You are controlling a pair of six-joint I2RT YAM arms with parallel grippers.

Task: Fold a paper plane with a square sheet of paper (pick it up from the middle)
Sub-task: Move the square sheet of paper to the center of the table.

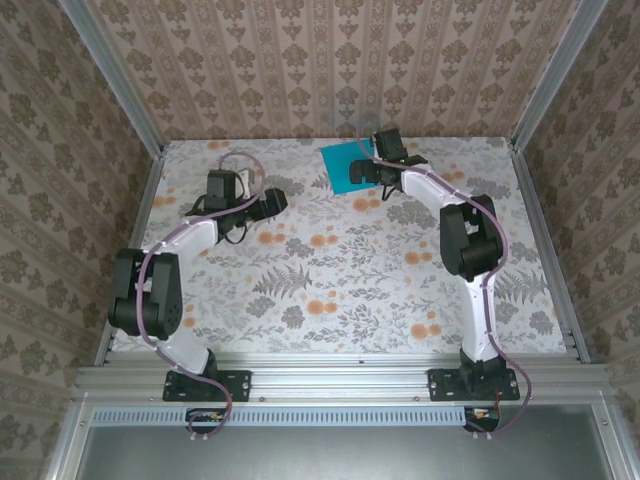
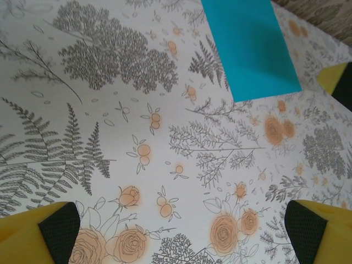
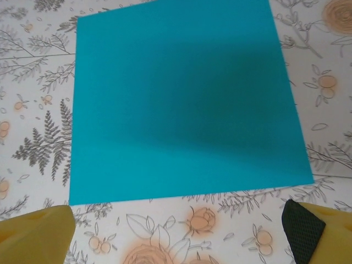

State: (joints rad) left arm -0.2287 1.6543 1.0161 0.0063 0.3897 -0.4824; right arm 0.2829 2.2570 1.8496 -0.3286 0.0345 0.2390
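On the floral table [image 1: 330, 270] the square sheet of paper [image 3: 181, 99] is laid flat, unfolded. The right gripper [image 3: 175, 234] and left gripper [image 2: 181, 231] are held spread and empty. A mid-sheet pinch is judged next.

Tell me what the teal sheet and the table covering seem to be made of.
The square sheet of paper looks like thin matte paper: it lies flat, with crisp straight edges and no gloss. The table covering is probably a smooth printed sheet with a floral pattern; whether vinyl, cloth or paper, the pictures leave open.
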